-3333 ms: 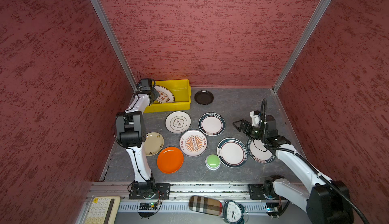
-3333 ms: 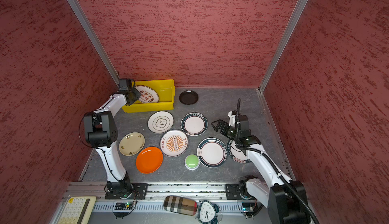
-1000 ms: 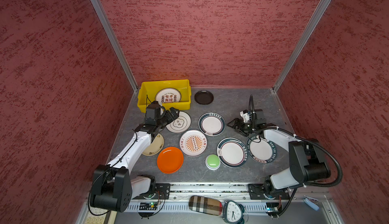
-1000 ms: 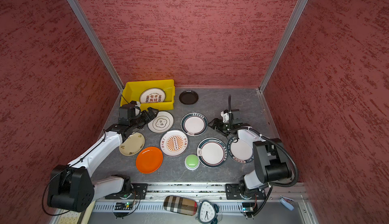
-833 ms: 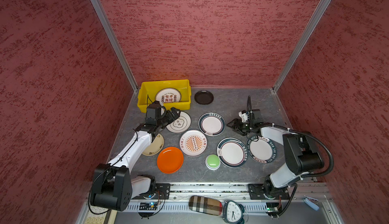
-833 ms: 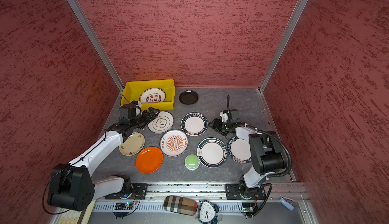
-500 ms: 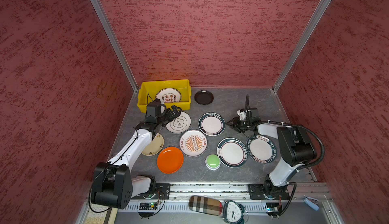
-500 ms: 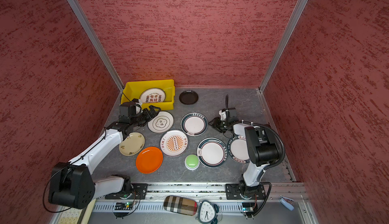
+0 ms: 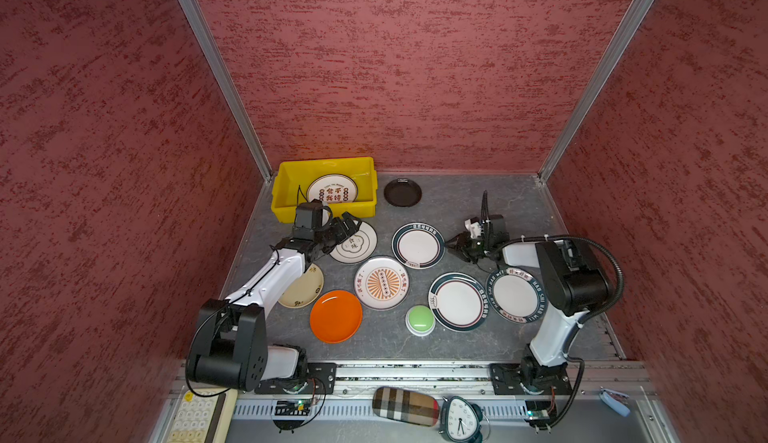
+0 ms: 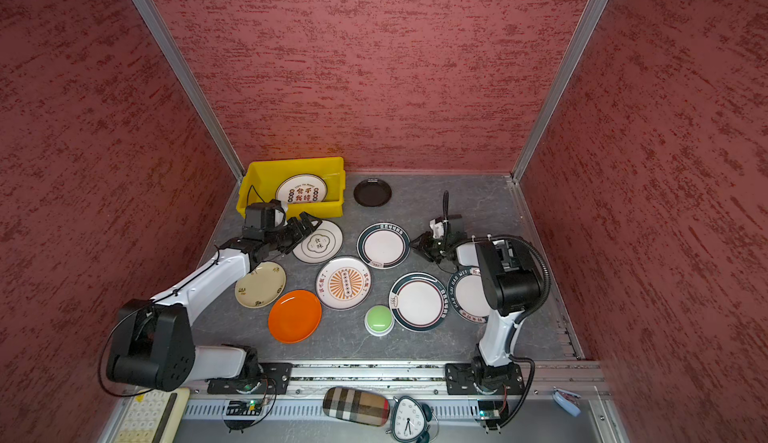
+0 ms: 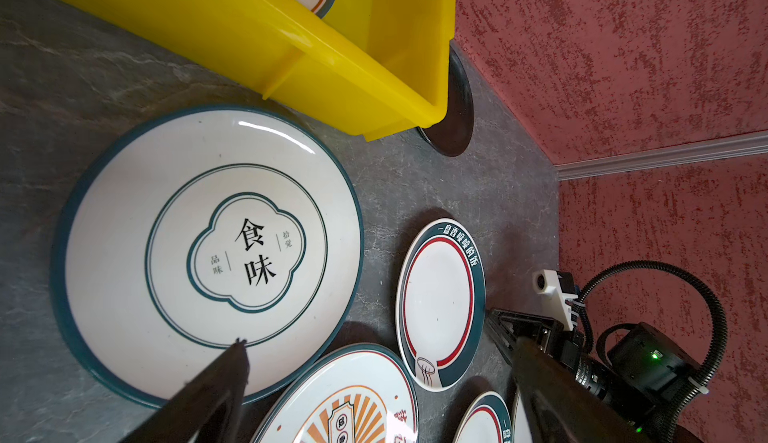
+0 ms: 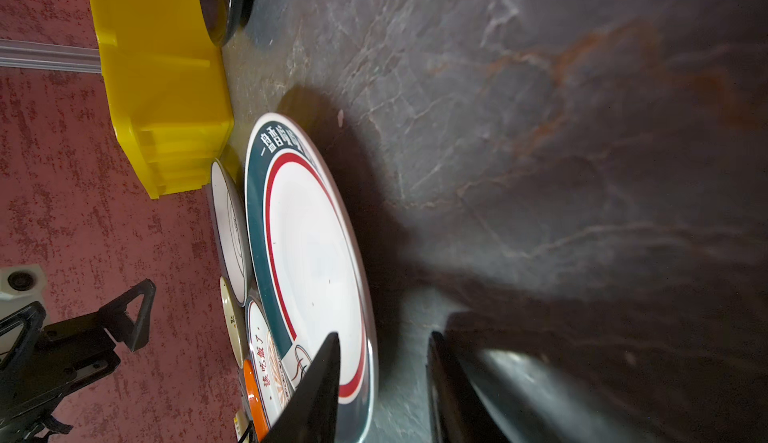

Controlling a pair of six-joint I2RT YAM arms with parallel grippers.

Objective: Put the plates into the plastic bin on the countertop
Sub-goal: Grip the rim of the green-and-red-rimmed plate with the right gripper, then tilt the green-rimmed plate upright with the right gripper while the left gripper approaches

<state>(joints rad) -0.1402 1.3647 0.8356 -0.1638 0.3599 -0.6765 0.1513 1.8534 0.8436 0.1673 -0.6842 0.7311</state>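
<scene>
Nearest row on the desk [image 9: 498,204], left to right: cream plate [image 9: 305,291], orange plate [image 9: 336,316], sunburst plate [image 9: 381,283], green button [image 9: 420,319] (no plate), centre green-rimmed plate [image 9: 457,301], right green-rimmed plate [image 9: 515,295]. Mid desk: left hand [image 9: 345,233] hangs wide open over the flower-motif plate [image 9: 357,247], empty. Right hand [image 9: 451,247] straddles the right rim of the red-ringed plate [image 9: 417,245], jaws part-narrowed; cannot tell if it grips. Far: black plate [image 9: 402,192]; yellow bin [image 9: 286,195] far left, holding one red-print plate [image 9: 331,190]. Count: nine plates, one binned, eight out. Step, I judge: picking the second. Next wants a firm rim pinch, then a lift clear of the bin wall.
</scene>
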